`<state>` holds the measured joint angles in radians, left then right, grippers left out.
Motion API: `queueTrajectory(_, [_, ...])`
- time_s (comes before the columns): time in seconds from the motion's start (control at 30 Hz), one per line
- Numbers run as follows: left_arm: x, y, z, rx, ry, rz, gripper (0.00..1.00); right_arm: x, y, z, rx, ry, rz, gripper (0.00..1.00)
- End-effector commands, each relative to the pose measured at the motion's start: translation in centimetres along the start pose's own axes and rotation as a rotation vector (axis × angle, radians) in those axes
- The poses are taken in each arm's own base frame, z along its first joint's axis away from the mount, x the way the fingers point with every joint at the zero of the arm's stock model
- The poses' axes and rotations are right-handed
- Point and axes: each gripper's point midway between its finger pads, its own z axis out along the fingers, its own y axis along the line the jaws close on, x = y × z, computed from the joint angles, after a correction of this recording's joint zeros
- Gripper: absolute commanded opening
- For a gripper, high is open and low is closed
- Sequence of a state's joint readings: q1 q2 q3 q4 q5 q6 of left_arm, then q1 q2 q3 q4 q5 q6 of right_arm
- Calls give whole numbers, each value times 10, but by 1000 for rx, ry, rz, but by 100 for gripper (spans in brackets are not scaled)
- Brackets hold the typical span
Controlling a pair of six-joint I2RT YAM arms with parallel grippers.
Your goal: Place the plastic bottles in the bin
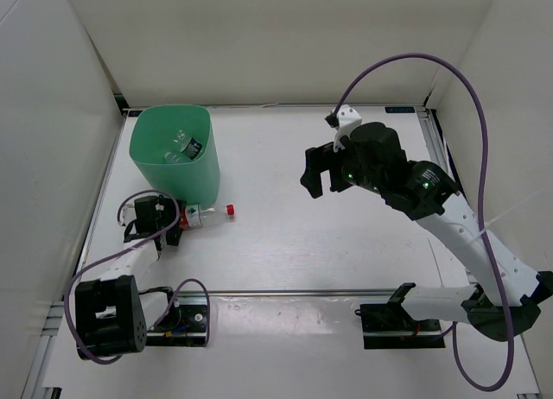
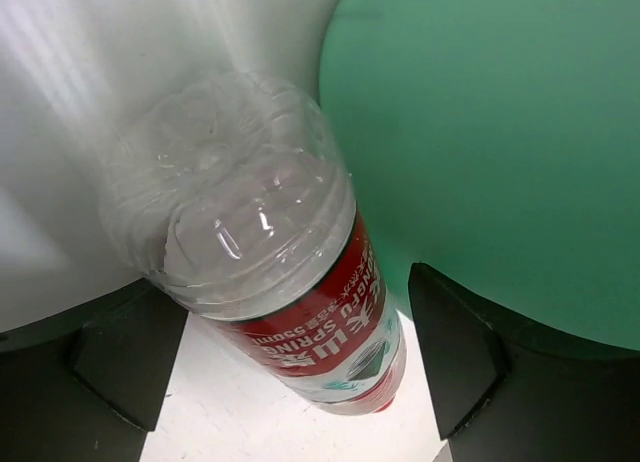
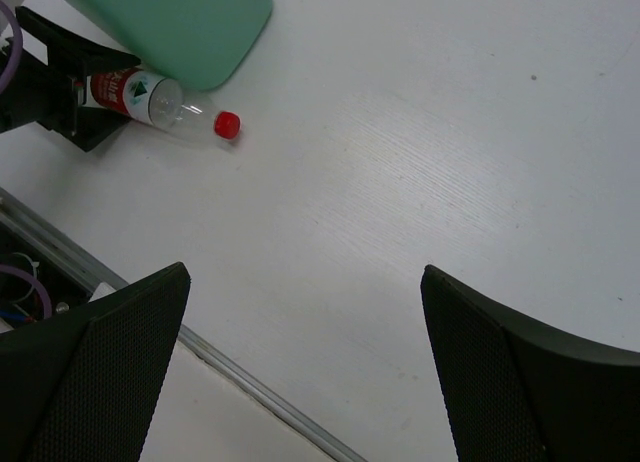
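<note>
Deep inside green bin (image 1: 200, 179), clear bottles (image 1: 185, 145)

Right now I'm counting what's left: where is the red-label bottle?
Top view, left side: the bottle lies flat beside the bin, its bottom inside the open left gripper.

Bright even light, soft shadows, glare on bottle (image 2: 262, 222), wrist-cam edges blurry

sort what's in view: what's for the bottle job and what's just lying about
For the job: green bin, dark-label bottle inside it, red-label bottle on the table.
Just lying about: purple cable, metal rail.
</note>
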<state>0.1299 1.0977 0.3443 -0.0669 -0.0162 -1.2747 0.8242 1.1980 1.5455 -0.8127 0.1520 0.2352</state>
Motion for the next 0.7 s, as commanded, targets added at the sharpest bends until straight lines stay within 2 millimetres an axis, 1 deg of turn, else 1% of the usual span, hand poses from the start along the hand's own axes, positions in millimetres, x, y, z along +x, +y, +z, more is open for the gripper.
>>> queueTrajectory(0.0, [-2, -10, 2, 18, 7, 30, 99, 3, -1, -2, -10, 4, 14, 100])
queueTrajectory(0.07, [-5, -13, 3, 18, -4, 30, 99, 3, -1, -2, -10, 4, 14, 100])
queueTrajectory(0.13, [-3, -12, 4, 12, 8, 30, 96, 7, 0, 0, -17, 15, 14, 100])
queueTrajectory(0.2, [-1, -12, 4, 15, 18, 30, 87, 8, -3, 4, -6, 25, 18, 100])
queueTrajectory(0.23, [3, -8, 4, 10, 36, 30, 79, 10, -3, 7, -4, 34, 26, 100])
queueTrajectory(0.27, [4, -6, 3, 11, 35, 39, 67, 11, -3, 11, -2, 45, 26, 100])
queueTrajectory(0.3, [7, -4, 1, 17, 51, 39, 61, 11, -3, 11, -2, 45, 26, 100])
queueTrajectory(0.33, [15, 4, -1, 14, 81, 39, 56, 11, -3, 11, -1, 45, 35, 100])
queueTrajectory(0.37, [18, 2, -6, 38, 94, 27, 54, 13, -3, 15, 1, 55, 34, 100])
queueTrajectory(0.4, [26, 3, -11, 56, 138, 19, 53, 13, -3, 15, 1, 55, 34, 100])
queueTrajectory(0.43, [34, 13, -15, 50, 166, 18, 52, 14, -6, 18, 11, 63, 38, 100])
queueTrajectory(0.47, [35, 5, -24, 98, 172, 9, 52, 16, -6, 21, 11, 64, 38, 100])
queueTrajectory(0.5, [38, 9, -31, 85, 191, 8, 52, 14, -4, 21, 0, 58, 39, 100])
queueTrajectory(0.53, [39, 12, -38, 78, 193, 7, 52, 14, -8, 24, 10, 52, 55, 100])
queueTrajectory(0.57, [35, -3, -54, 144, 172, 13, 52, 16, -8, 27, 12, 61, 54, 100])
queueTrajectory(0.6, [33, -8, -64, 163, 166, 15, 52, 15, -10, 27, 11, 62, 60, 100])
queueTrajectory(0.63, [33, 4, -74, 107, 162, 10, 52, 13, -9, 28, 9, 53, 60, 100])
queueTrajectory(0.67, [20, -27, -102, 210, 113, 18, 52, 12, -13, 28, 18, 51, 75, 100])
